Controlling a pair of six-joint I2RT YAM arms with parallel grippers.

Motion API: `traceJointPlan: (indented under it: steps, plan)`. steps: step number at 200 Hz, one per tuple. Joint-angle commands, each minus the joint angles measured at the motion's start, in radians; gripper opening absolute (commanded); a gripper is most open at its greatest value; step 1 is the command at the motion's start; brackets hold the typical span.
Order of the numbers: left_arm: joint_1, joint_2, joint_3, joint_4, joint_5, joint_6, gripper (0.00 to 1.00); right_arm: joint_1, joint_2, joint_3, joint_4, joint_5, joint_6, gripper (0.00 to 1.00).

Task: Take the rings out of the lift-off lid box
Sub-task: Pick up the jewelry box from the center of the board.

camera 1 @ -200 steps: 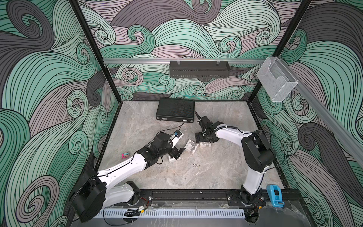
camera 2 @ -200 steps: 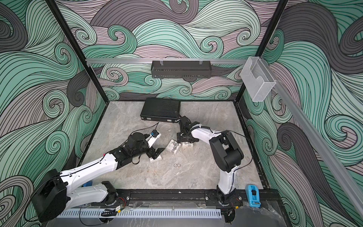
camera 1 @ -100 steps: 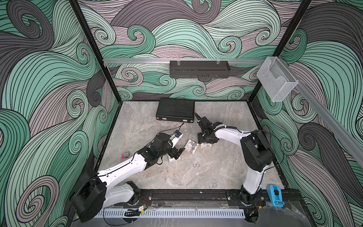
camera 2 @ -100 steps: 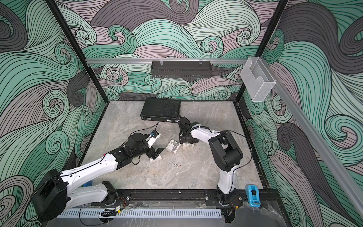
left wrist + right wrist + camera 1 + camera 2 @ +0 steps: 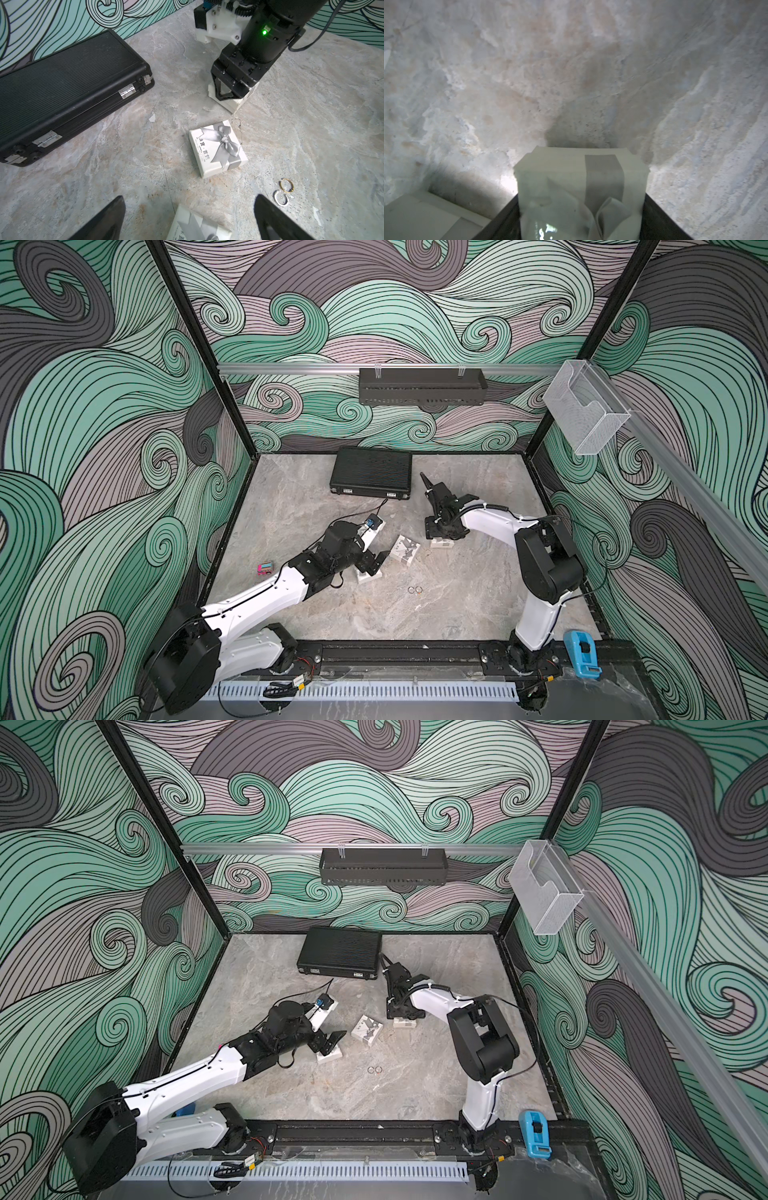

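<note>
Left gripper [image 5: 376, 565]: well above the left box, fingers [image 5: 104, 220] spread wide, holding nothing.
Left box [image 5: 368, 576]: white with a grey ribbon, on the table [image 5: 457, 614] at the near left of the three boxes; in the left wrist view it lies between the two spread fingers without touching them.
Right gripper [image 5: 441, 536]: points down onto the right box, fingers [image 5: 506, 222] pressed against two opposite sides of it.
Right box [image 5: 579, 187]: white, grey ribbon and bow, lid on; farthest right of the three, slightly farther back than the mid box.
Mid box [image 5: 217, 148]: white with a silver bow, lid on, on the table between the other two; nothing touches it.
Rings [image 5: 283, 192]: two on the table, one gold and one silver and studded, side by side and about touching. In both top views they lie nearer than the mid box, between the arms, outside every box.
Case [image 5: 372, 472]: black, shut, flat at the far edge, left of the right arm's wrist.
</note>
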State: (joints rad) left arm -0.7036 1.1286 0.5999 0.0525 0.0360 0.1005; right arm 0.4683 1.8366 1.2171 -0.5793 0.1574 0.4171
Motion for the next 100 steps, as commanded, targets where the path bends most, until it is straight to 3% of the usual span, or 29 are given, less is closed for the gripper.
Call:
traceJointPlan:
  steps: [1, 46, 100]
  plan:
    - [-0.004, -0.027, -0.003, -0.028, -0.029, 0.008, 0.97, -0.062, -0.035, 0.006, -0.007, 0.004, -0.051, 0.75]
    - [-0.003, -0.027, 0.001, -0.034, -0.041, 0.015, 0.97, -0.149, 0.048, 0.102, -0.010, -0.035, -0.140, 0.75]
    - [-0.004, -0.026, 0.007, -0.045, -0.042, 0.018, 0.97, -0.169, 0.191, 0.240, -0.030, -0.060, -0.151, 0.74]
